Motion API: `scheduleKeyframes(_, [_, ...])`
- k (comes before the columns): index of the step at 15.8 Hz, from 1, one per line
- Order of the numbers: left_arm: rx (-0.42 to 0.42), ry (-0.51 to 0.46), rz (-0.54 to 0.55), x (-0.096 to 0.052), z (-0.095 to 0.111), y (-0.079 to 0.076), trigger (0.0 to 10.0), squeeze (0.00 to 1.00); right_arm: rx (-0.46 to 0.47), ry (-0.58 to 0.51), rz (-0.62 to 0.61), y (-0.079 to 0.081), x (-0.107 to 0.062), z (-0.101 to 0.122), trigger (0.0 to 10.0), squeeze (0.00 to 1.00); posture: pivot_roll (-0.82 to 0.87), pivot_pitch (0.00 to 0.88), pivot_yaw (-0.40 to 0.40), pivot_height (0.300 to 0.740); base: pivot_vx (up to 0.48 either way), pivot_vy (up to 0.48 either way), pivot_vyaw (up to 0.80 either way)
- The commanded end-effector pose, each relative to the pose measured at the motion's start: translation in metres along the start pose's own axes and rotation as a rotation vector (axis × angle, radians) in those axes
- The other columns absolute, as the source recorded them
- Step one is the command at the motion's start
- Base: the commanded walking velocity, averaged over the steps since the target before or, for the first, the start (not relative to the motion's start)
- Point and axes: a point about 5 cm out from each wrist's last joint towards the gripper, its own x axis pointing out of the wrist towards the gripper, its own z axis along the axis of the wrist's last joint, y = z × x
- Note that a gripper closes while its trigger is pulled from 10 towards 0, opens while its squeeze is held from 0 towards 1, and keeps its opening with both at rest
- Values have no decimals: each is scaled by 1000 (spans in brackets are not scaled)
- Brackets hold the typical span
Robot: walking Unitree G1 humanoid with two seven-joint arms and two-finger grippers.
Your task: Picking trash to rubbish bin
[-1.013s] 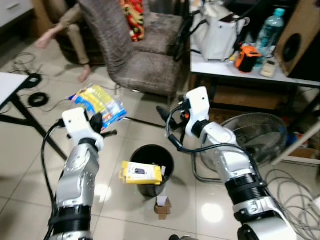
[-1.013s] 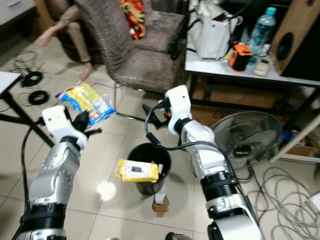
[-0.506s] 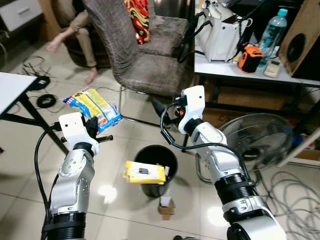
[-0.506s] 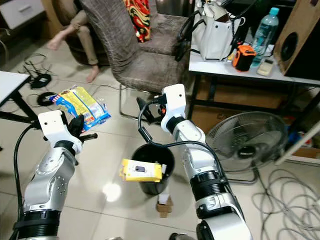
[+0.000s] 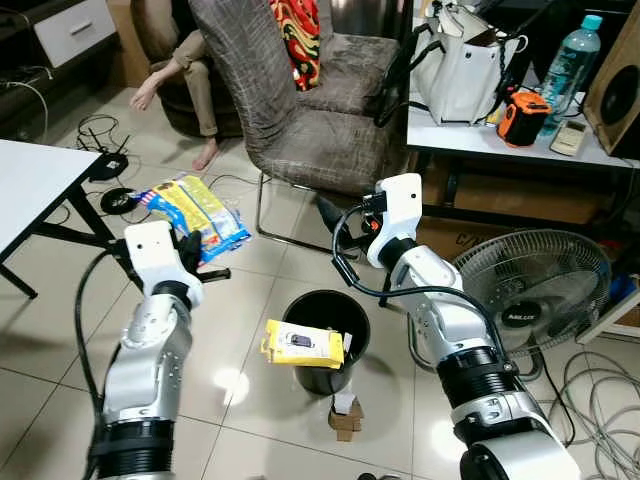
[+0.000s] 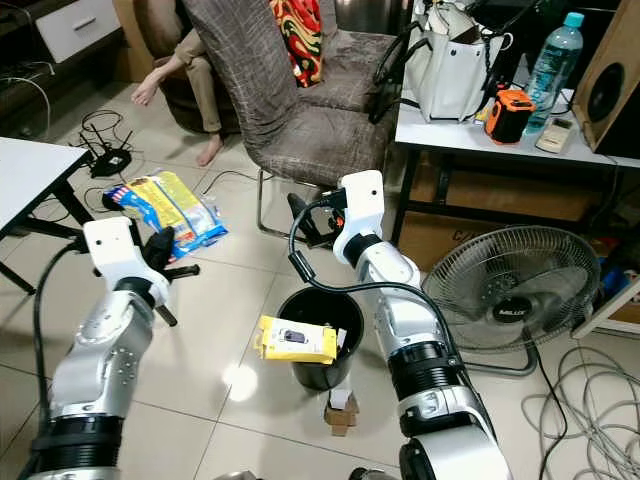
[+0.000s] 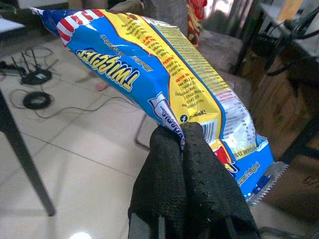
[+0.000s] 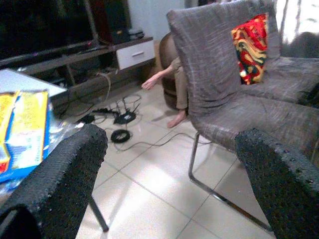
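Gripping a blue-and-yellow snack packet [image 7: 174, 79], the left gripper [image 7: 182, 144] is pinching it w/ both black fingers [image 7: 164, 169] pressed tight together near the packet's lower end, by the barcode and printed text. Most of the packet is sticking out beyond the fingertips, slanting up and away; its crimped, serrated edge is hanging off to one side just past the pads. In the head views the packet [image 5: 195, 212] is sitting above the left arm, held up over the tiled floor [image 5: 250, 290], off to the left of the rubbish bin [image 5: 325, 340] and not over its opening.

The bin is black, round, standing on the floor between the two arms. A yellow carton [image 5: 303, 345] is lying tilted across its near rim, partly inside. A small brown cardboard piece [image 5: 347, 415] is sitting on the floor just in front of the bin.

The right gripper [image 8: 169, 164] is being held up beyond the bin's far side, fingers [image 8: 65, 174] spread wide apart w/ nothing between them, pointing toward a grey fabric chair [image 8: 224, 74] w/ a red patterned cushion [image 8: 250, 47].

Behind the chair a person's bare foot and hand [image 5: 150, 92] are showing. A floor fan [image 5: 530, 295] is standing to the right, under a white table [image 5: 520, 135] carrying a white bag [image 5: 465, 70] and a water bottle [image 5: 575, 55].
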Motion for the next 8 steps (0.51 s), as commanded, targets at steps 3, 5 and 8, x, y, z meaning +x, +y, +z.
scheduleKeyframes(3, [-25,29,-4,-6,-13,-3,10000,0,-5,5,14,-1,-2,4,10000,0,-60,75,0,740,0,0,0])
scheduleKeyframes(5, [-20,39,-8,-6,-15,-3,10000,0,0,25,13,3,-4,-2,10000,0,-61,81,6,740,0,0,-400])
scheduleKeyframes(8, [-11,42,-12,-5,-13,0,10000,0,5,30,9,4,-6,-4,10000,0,-64,95,20,740,0,0,-800])
